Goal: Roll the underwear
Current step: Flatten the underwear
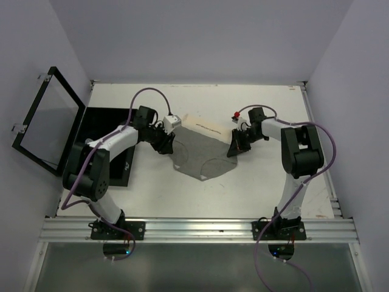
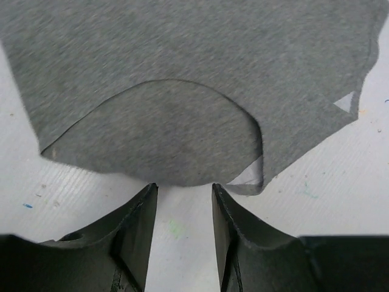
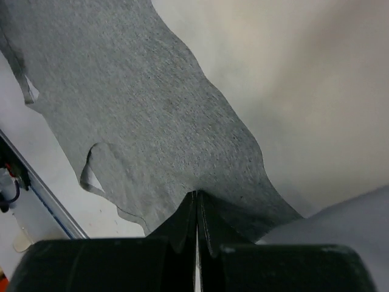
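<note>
Grey underwear (image 1: 200, 155) lay spread on the white tabletop (image 1: 261, 185); the right gripper (image 3: 196, 210) clamped its edge, the left gripper (image 2: 182, 193) stood parted just short of it.

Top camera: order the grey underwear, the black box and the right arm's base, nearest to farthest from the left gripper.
1. Grey underwear, just right of it.
2. Black box, to its left.
3. Right arm's base, near edge, far right.

One underwear (image 1: 203, 152), one black box (image 1: 100, 121), one left hand (image 2: 182, 191), one right hand (image 3: 196, 198).
</note>
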`<state>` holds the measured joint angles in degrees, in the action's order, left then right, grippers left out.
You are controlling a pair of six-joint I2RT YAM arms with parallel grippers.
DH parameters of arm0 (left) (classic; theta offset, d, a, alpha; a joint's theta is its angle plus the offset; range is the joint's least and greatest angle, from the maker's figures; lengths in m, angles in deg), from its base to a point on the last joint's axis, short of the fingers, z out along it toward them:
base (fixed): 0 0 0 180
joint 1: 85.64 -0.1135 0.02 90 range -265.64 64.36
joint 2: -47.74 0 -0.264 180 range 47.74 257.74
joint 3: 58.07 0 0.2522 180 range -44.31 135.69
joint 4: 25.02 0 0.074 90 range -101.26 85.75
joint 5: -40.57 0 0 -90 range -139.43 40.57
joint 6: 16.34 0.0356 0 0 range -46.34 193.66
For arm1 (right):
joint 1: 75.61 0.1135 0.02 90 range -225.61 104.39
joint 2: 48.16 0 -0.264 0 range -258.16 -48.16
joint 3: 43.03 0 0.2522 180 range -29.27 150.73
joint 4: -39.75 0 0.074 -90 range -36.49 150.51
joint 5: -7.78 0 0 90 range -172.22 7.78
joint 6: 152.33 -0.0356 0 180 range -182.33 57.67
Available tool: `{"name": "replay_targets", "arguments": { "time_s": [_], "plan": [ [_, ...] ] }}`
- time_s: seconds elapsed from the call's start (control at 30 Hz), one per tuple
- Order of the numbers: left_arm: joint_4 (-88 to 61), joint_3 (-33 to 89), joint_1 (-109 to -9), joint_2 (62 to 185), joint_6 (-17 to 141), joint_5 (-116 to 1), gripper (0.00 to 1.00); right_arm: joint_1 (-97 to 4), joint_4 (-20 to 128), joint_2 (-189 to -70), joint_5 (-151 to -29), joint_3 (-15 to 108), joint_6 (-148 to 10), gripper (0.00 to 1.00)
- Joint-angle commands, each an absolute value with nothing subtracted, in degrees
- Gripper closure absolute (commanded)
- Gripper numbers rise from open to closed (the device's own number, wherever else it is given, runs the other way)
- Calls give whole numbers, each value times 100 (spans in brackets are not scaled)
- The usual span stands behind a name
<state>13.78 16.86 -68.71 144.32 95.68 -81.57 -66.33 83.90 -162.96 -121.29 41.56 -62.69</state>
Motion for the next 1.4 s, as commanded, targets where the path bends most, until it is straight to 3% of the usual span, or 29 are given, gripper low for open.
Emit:
{"name": "replay_targets", "arguments": {
  "time_s": [0.0,0.2,0.3,0.4,0.57,0.83,1.13,1.37],
  "plan": [
    [1266,1687,-6885,14248,9625,-7923,56,-6473,8548,-15829,-11719,3525,-6189,100],
    [1361,2020,-6885,14591,9467,-8001,56,-5173,9180,-14994,-13298,3188,-5785,98],
    [1406,2021,-6885,14513,9607,-8256,56,-5258,9288,-14686,-13785,3690,-5925,93],
    [1501,2038,-6850,14539,9677,-8336,56,-5469,9314,-14633,-13357,4199,-5698,92],
    [1494,1977,-6692,14802,9669,-8310,58,-5732,9666,-15221,-12496,4859,-4863,98],
    [1353,2407,-6621,15663,9449,-8002,60,-5935,9561,-16057,-11703,5027,-4300,100],
    [1599,3645,-6621,16718,9774,-7949,60,-5874,9622,-16145,-12168,4166,-4045,100],
    [1310,4359,-6630,16798,9766,-8001,56,-4908,9218,-15732,-12922,3664,-4834,100]
  ]
}}
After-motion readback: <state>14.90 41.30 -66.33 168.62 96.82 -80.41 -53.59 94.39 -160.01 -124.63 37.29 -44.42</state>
